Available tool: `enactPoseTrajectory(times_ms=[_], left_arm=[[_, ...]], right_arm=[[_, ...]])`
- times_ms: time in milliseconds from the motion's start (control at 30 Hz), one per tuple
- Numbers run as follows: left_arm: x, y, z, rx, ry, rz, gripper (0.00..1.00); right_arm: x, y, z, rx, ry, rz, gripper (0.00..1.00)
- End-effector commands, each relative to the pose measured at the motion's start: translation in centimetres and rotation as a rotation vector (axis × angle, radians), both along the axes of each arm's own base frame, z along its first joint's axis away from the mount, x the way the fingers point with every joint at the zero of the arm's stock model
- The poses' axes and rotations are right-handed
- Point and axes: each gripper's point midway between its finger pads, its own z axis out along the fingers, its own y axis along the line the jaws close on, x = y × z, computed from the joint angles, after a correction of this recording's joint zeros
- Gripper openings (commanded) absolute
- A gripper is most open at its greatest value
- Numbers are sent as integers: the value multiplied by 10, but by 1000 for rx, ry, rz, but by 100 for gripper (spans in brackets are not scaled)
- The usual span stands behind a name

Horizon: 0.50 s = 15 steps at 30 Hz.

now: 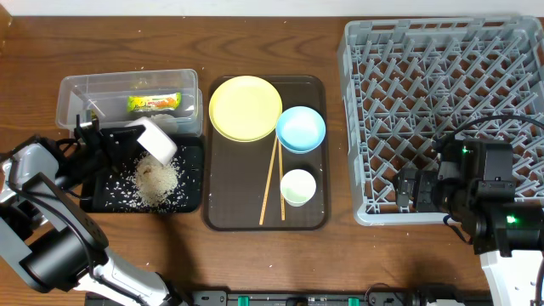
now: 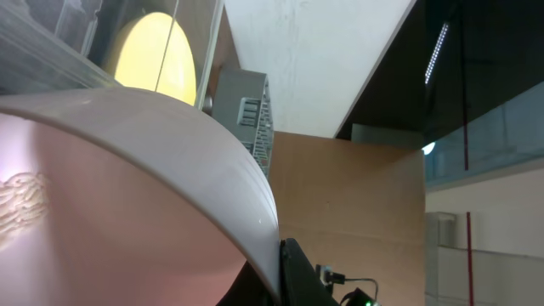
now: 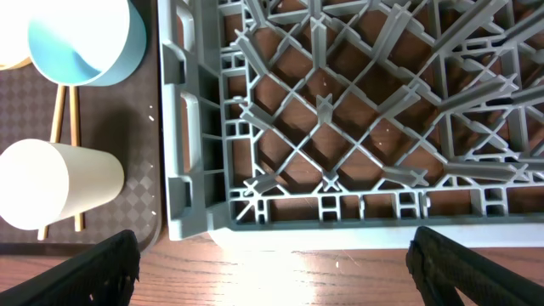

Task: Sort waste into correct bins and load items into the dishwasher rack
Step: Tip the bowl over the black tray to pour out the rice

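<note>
Looks like the waste-sorting step: tipping rice (image 1: pixel 155 180) out of the white bowl (image 1: pixel 157 140) into the black tray (image 1: pixel 194 202) by the bench's left edge. Clamps the bowl's rim with the left end effector (image 1: pixel 127 136), mouth turned down just above the heap. Has the wrapper (image 1: pixel 154 103) lying in the clear tub (image 1: pixel 72 93) behind the tray, toward the far edge. Holds the right end effector (image 1: pixel 412 189) apart and empty at the rack's (image 1: pixel 442 76) near-left corner, toward the right edge. Calls next, probably, for righting the bowl, carrying it across and seating it among the rack's pegs without shedding leftover grains. Leaves plate (image 1: pixel 245 108), blue bowl (image 1: pixel 300 129), cup (image 1: pixel 297 187) and chopsticks (image 1: pixel 272 183) on the brown tray (image 1: pixel 246 217) mid-bench, not yet loaded.
</note>
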Motion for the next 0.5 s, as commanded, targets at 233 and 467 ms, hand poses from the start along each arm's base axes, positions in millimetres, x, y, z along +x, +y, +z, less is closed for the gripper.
enactPoseTrajectory(times_ms=[233,467], left_arm=[[-3,3,11,-5,-62,23,6],[-2,3,11,26,-101,19,6]], right_arm=[[2,4,7,11,-19,8,99],[2,4,7,11,-19,8,99]])
